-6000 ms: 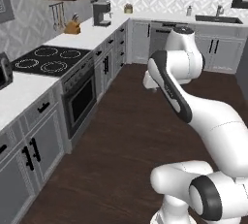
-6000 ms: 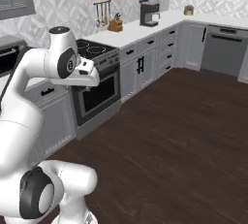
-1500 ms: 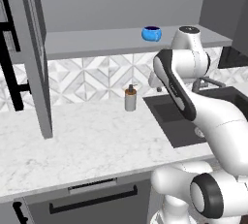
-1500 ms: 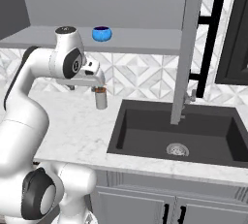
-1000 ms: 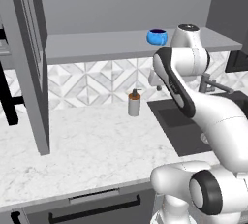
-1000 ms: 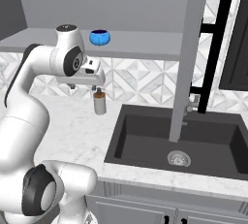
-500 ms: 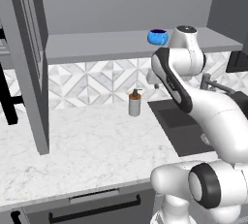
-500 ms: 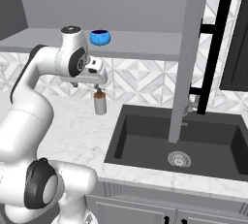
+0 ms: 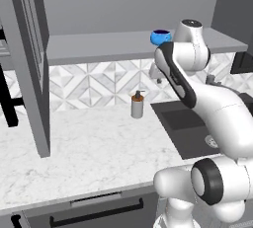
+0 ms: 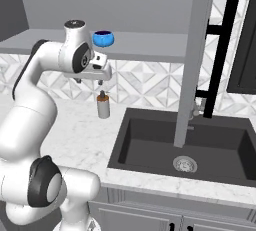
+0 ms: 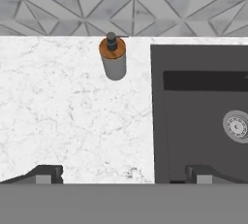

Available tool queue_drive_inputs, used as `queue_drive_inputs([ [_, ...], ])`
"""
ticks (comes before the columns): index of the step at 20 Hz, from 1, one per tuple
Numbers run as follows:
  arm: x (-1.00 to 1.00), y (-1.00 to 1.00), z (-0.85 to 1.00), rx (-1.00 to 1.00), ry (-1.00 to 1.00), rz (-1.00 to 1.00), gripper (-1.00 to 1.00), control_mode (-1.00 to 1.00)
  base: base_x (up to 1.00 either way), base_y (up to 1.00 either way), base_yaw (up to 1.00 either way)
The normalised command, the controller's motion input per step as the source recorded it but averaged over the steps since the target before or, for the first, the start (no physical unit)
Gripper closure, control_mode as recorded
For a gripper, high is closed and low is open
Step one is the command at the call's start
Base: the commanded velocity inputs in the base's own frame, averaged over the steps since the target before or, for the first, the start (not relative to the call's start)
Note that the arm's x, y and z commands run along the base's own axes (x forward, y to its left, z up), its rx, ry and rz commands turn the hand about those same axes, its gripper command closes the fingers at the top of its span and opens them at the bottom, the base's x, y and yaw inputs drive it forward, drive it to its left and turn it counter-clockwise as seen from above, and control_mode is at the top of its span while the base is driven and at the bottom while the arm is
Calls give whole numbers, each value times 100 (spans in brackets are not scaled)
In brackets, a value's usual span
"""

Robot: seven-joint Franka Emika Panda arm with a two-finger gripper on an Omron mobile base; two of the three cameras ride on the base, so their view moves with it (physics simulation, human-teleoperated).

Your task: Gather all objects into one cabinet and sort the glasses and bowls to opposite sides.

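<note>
The small bright blue bowl [image 9: 160,37] [image 10: 103,38] stands alone on the flat grey shelf [image 9: 99,47] [image 10: 145,42] of the upper cabinet, whose tall doors [image 9: 29,64] [image 10: 196,60] hang open. My gripper [image 10: 100,81] [image 11: 123,174] hangs just below the shelf's front edge, under the bowl, and points down at the counter. Its fingers [image 11: 46,173] are wide apart, so it is open with nothing between them. The red cup, the grey-beige mug and the dark grey bowl are out of view.
A grey soap dispenser [image 9: 137,105] [image 10: 103,106] [image 11: 113,58] stands on the white marble counter [image 9: 94,148] [image 11: 63,116] by the tiled wall. The black sink [image 10: 200,140] [image 11: 203,111] lies to its right. The right door's black bar handle [image 10: 220,60] juts over the sink.
The base has driven from the stove side of the kitchen to the sink and open cabinet. Over the last half second the scene and arm have barely shifted.
</note>
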Motion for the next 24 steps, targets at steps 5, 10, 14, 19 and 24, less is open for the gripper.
queue_drive_inputs([
  [5,-11,-5,45,0,-5,0,-100,-100,0,0,0],
  [10,0,-11,47,0,-3,0,-100,-100,0,0,0],
  [14,1,-6,42,0,-10,0,-100,-100,0,0,0],
  [19,3,0,33,0,-32,0,-100,-100,0,0,0],
  [24,12,0,18,0,-27,0,-100,-100,0,0,0],
])
